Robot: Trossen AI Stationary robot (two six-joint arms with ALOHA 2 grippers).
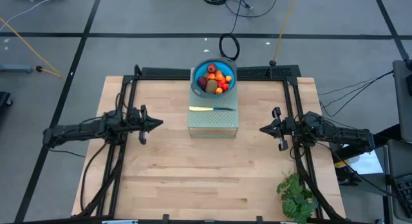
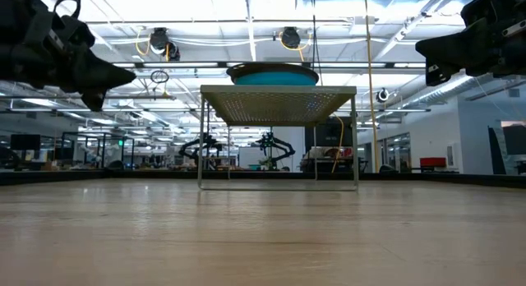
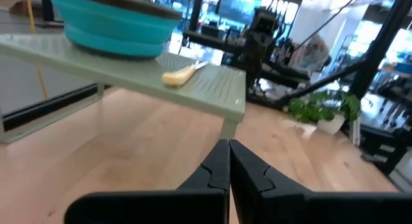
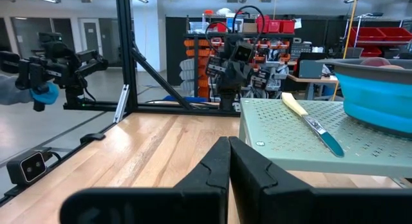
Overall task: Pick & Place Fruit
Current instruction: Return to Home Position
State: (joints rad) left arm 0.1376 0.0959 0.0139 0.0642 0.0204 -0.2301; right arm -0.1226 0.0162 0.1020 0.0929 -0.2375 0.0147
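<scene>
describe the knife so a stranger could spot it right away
On the wooden table, between the two arms, stands a pale green perforated shelf. A blue bowl of fruit sits on it, and the knife lies flat beside the bowl. It is the only slim thing there, with a yellow handle and a bluish blade.

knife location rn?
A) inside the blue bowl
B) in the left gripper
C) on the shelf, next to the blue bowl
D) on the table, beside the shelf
C: the knife lies flat on top of the shelf, beside the blue bowl and not in it. The left gripper and right gripper are both shut and empty, out to either side.
</scene>
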